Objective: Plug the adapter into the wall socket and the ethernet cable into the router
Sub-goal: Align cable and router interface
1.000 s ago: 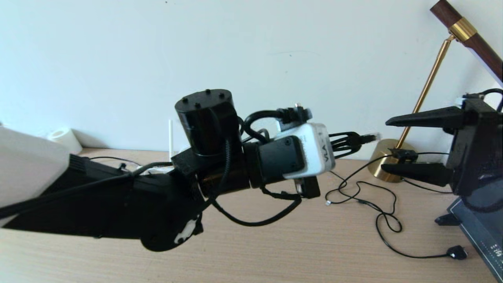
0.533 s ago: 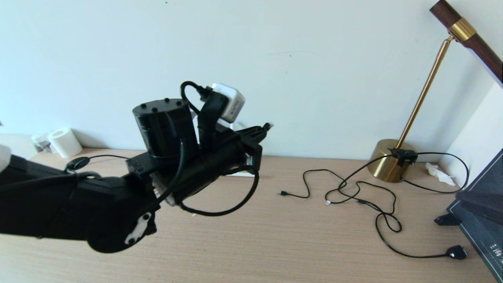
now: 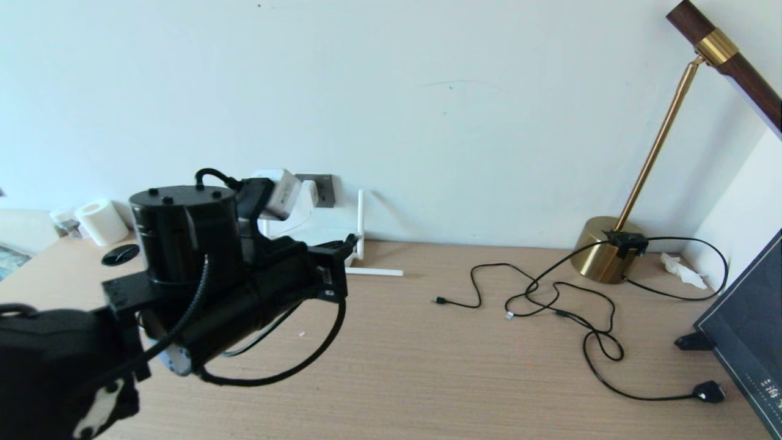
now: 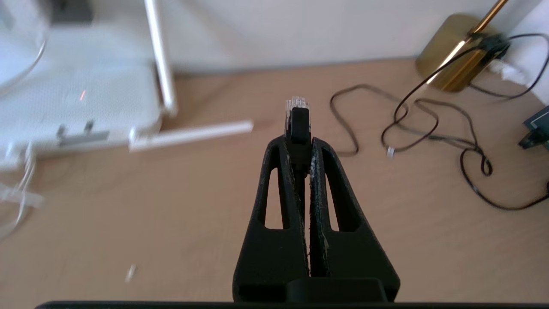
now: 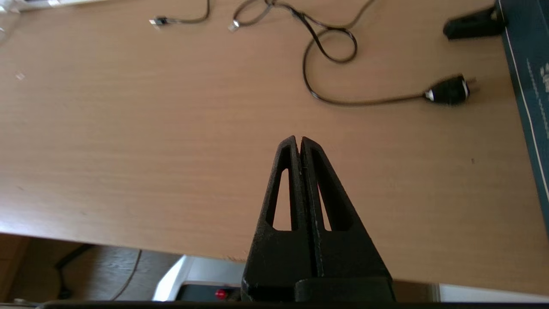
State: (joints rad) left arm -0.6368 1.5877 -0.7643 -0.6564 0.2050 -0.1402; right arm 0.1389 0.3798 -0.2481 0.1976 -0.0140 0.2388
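My left gripper (image 3: 345, 244) (image 4: 299, 141) is shut on the black plug of the ethernet cable (image 4: 297, 122). The plug's clear tip sticks out past the fingertips, above the desk and to the right of the router (image 4: 64, 101). The white router lies against the wall, mostly behind my arm in the head view. One antenna (image 3: 360, 223) stands up and another (image 3: 374, 271) lies flat. The dark grey wall socket (image 3: 324, 186) is above the router, with the small white adapter (image 3: 313, 193) on it. My right gripper (image 5: 299, 138) is shut and empty over the desk's front edge.
Thin black USB cables (image 3: 550, 299) sprawl over the right half of the desk and end in a black plug (image 3: 708, 392). A brass lamp base (image 3: 602, 256) stands at the back right. A dark panel (image 3: 745, 342) is at the right edge and a paper roll (image 3: 101, 220) at the back left.
My left arm has swung left and down with the ethernet plug, from near the lamp to just right of the router. The right gripper has dropped out of the head view.
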